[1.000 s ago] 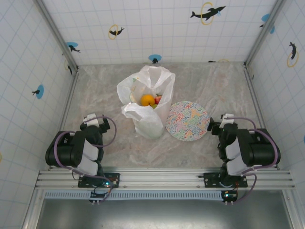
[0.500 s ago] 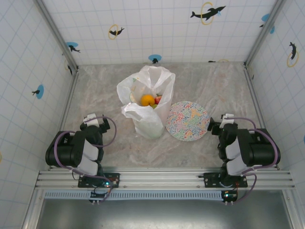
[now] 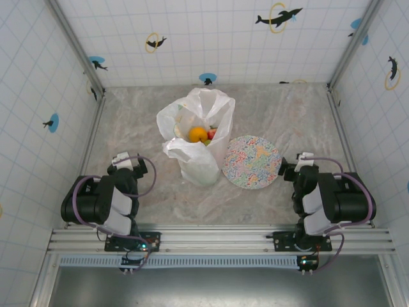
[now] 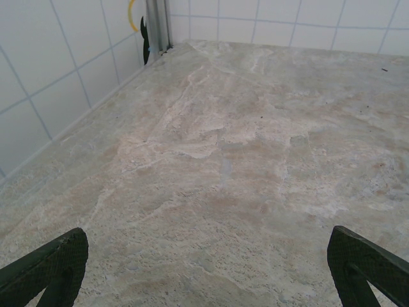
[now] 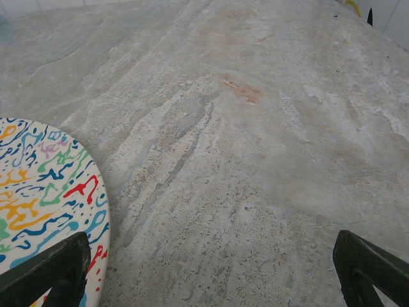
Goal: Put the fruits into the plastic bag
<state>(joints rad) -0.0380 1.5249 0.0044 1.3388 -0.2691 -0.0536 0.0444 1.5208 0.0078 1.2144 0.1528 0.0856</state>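
The left fingers (image 4: 61, 265) stand wide apart and empty over the worktop (image 4: 223, 160). Centre, the plastic bag (image 3: 199, 165) holds the fruits (image 3: 198, 133); thin, limp film, likely best pinched at a handle (image 3: 181, 148). The right fingers (image 5: 54, 268) gape empty beside the plate (image 5: 38, 179).

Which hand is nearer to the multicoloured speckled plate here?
Right. The right hand sits just off the plate at its right edge; the left hand is far to its left, beyond the plastic bag.
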